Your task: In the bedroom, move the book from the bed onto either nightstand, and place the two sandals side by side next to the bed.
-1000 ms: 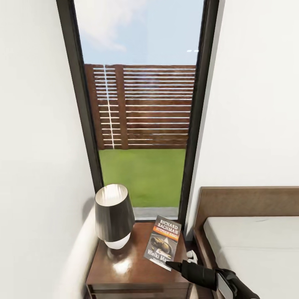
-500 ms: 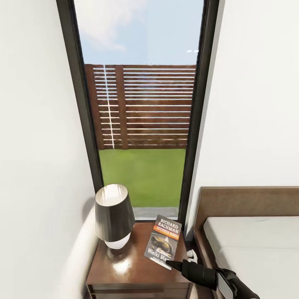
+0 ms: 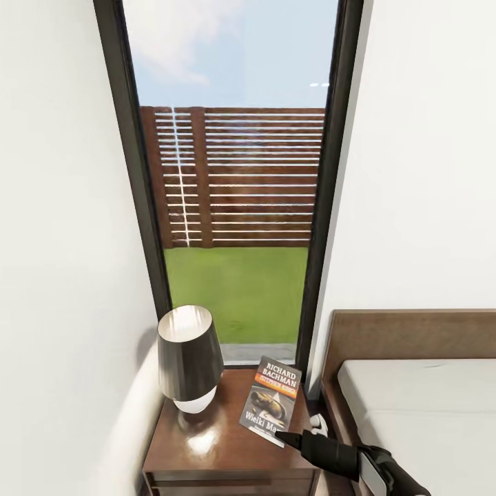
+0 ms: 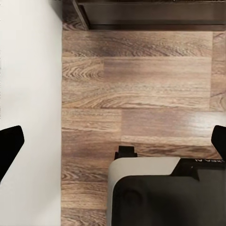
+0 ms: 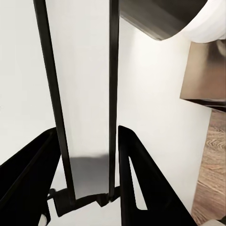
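Head view: the thin dark orange-banded paperback book (image 3: 270, 401) is held above the glossy dark-brown wooden nightstand (image 3: 207, 444); right gripper (image 3: 284, 438) fingers are closed on the book; left gripper (image 4: 113, 141) fingers are spread.

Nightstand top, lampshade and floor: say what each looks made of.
Nightstand: dark brown wood, seemingly lacquered; its glossy top mirrors the lamp as a bright patch.
Lampshade: dark outside and pale, shiny inside, perhaps metal or coated fabric; the render leaves it open.
Floor: wood planks or laminate, with visible grain, plank seams and a soft sheen.
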Available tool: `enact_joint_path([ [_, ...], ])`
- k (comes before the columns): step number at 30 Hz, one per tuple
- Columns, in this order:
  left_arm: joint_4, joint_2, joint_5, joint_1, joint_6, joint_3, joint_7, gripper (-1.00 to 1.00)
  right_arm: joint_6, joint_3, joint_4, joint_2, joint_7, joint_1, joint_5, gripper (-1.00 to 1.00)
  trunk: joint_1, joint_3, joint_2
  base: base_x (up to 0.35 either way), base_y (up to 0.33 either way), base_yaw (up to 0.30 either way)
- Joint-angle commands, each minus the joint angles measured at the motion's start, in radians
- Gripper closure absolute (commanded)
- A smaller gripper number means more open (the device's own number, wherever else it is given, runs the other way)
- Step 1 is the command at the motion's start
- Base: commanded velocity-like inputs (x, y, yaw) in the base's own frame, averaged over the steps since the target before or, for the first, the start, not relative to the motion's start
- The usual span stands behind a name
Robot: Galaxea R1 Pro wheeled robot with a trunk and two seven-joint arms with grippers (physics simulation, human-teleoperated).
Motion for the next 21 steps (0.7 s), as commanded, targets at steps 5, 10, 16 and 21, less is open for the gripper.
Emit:
enact_joint_path([
  [5,-0.002,0.001,0.008,0.0,-0.003,-0.007,0.003,-1.0,0.018,-0.002,0.0,0.001,-0.025,-0.001,-0.007,1.0,0.0,0.0,-0.001,0.0,0.0,0.0],
  [10,-0.003,0.0,0.007,0.0,-0.003,-0.007,0.003,-1.0,0.071,-0.002,-0.003,0.001,-0.052,-0.001,-0.008,1.0,0.0,0.0,-0.001,0.0,0.0,0.0],
  [16,-0.003,0.002,0.007,0.0,-0.003,-0.008,0.002,-1.0,0.113,-0.003,-0.007,0.001,-0.064,-0.006,-0.009,1.0,0.0,0.0,-0.001,0.0,0.0,0.0],
  [21,-0.003,0.004,0.006,0.0,-0.003,-0.008,0.002,-1.0,0.135,-0.023,-0.009,0.001,-0.071,-0.012,-0.011,1.0,0.0,0.0,-0.001,0.0,0.0,0.0],
])
